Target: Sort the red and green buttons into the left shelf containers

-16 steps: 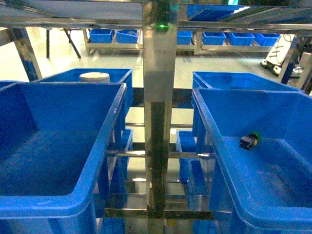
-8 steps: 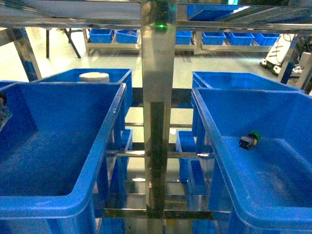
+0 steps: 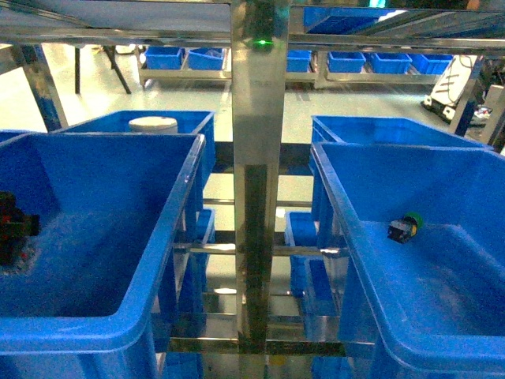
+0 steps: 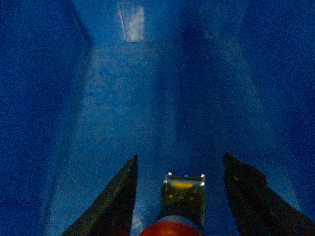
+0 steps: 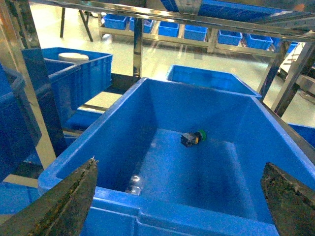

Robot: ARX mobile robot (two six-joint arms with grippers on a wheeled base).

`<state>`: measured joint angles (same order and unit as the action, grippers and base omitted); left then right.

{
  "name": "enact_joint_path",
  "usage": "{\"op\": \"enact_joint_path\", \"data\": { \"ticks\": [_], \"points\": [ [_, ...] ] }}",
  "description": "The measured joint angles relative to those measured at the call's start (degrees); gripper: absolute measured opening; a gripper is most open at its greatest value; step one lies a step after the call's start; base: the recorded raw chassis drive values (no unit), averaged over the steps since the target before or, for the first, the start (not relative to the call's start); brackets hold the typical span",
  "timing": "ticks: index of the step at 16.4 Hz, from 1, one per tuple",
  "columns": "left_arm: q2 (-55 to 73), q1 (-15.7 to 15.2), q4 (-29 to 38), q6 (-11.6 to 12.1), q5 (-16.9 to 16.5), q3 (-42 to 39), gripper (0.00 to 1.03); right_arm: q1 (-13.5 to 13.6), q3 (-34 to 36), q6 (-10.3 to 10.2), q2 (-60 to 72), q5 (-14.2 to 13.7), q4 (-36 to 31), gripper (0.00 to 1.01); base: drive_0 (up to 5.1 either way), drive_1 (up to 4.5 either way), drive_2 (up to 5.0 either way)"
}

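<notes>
A red button (image 4: 181, 206), red cap toward the camera and dark body pointing away, sits between the fingers of my left gripper (image 4: 179, 160). The gripper is open, with a gap on each side of the button. It is deep inside the left blue container (image 3: 118, 332), and in the head view only a dark piece of the left gripper (image 3: 12, 229) shows at the left edge. A green button (image 3: 405, 227) lies on the floor of the right blue bin (image 3: 331, 205). My right gripper (image 5: 179, 164) hangs open over that bin's near rim (image 5: 147, 216), well short of the green button (image 5: 193, 138).
A steel shelf post (image 3: 256, 197) stands between the two bins. A steel crossbar (image 3: 118, 31) runs overhead. Behind the left container is another blue bin holding a white round lid (image 3: 153, 124). More blue bins (image 3: 371, 61) sit on a far rack.
My left gripper has come into the head view at the left edge and dropped lower inside the left container. The green button and the right bin have not moved.
</notes>
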<state>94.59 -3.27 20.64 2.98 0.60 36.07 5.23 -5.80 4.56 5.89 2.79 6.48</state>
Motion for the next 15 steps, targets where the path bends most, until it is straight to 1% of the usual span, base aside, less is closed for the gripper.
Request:
{"op": "enact_joint_path", "data": {
  "ticks": [1,4,5,7,13,14,15],
  "points": [
    [-0.1,-0.3,0.7,-0.4,-0.7,0.0,0.61,0.0,0.0,0.0,0.0,0.0,0.0,0.98,0.0,0.0,0.0],
    [-2.1,-0.3,0.9,-2.8,-2.9,-1.5,0.96,0.0,0.0,0.0,0.0,0.0,0.0,0.98,0.0,0.0,0.0],
    [-4.0,-0.4,0.8,-3.5,-3.1,-2.4,0.99,0.0,0.0,0.0,0.0,0.0,0.0,0.98,0.0,0.0,0.0],
    [-9.4,-1.2,0.4,-5.5,-5.0,-5.0,0.98,0.0,0.0,0.0,0.0,0.0,0.0,0.98,0.0,0.0,0.0],
    [-13.5,-2.2,2.5,-6.4,-4.9,-8.0,0.98,0.0,0.0,0.0,0.0,0.0,0.0,0.98,0.0,0.0,0.0],
    [-15.1,-2.8,2.7,-6.8,-5.1,-9.1,0.98,0.0,0.0,0.0,0.0,0.0,0.0,0.98,0.0,0.0,0.0],
    [-18.2,-4.2,3.2,-7.6,-5.7,-11.2,0.98,0.0,0.0,0.0,0.0,0.0,0.0,0.98,0.0,0.0,0.0]
  ]
}}
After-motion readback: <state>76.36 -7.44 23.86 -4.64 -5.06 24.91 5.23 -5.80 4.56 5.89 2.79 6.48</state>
